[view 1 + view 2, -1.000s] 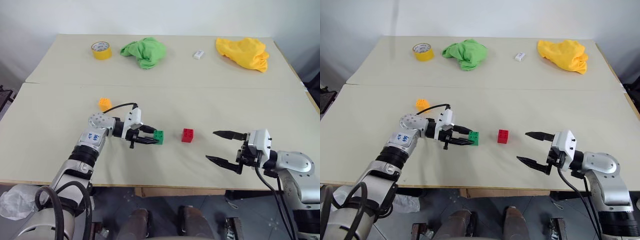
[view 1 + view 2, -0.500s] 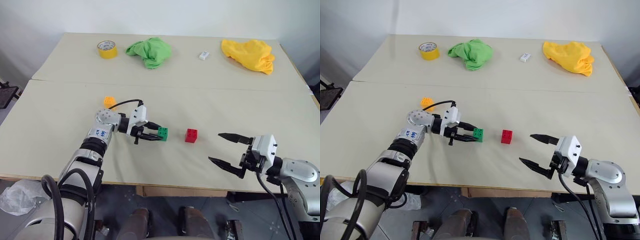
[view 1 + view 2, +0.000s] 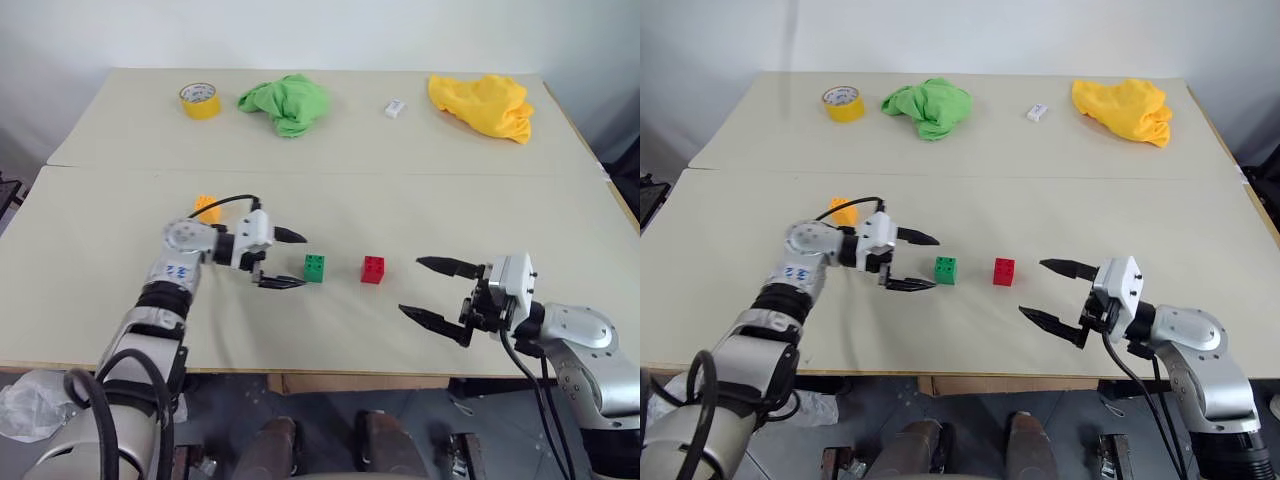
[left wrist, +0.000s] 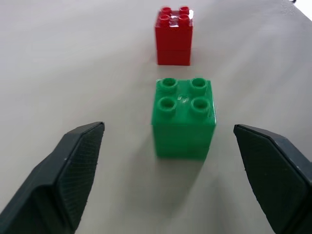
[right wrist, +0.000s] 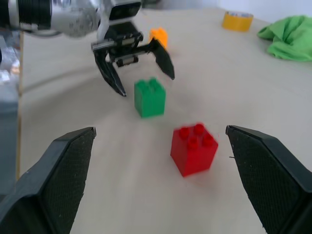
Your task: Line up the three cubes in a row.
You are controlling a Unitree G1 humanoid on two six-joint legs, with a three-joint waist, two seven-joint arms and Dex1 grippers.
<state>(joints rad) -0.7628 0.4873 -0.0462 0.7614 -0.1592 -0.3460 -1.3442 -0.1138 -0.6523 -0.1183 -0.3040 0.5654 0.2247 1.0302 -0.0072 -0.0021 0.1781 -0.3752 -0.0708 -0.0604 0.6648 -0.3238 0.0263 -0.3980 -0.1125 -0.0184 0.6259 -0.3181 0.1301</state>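
At frame centre the green cube (image 3: 314, 267) is set down beside the red cube (image 3: 373, 269) — a row begun (orange cube (image 3: 207, 207) apart, upper left) — and both the left gripper (image 3: 285, 259) and right gripper (image 3: 433, 291) are spread wide, empty.

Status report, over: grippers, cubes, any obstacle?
Left gripper open, empty. Right gripper open, empty. Green cube beside red cube; orange cube apart. No obstacle.

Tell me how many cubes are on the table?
3. The green cube sits beside the red cube near the table's front; the orange-yellow cube lies farther left, partly hidden behind the left arm.
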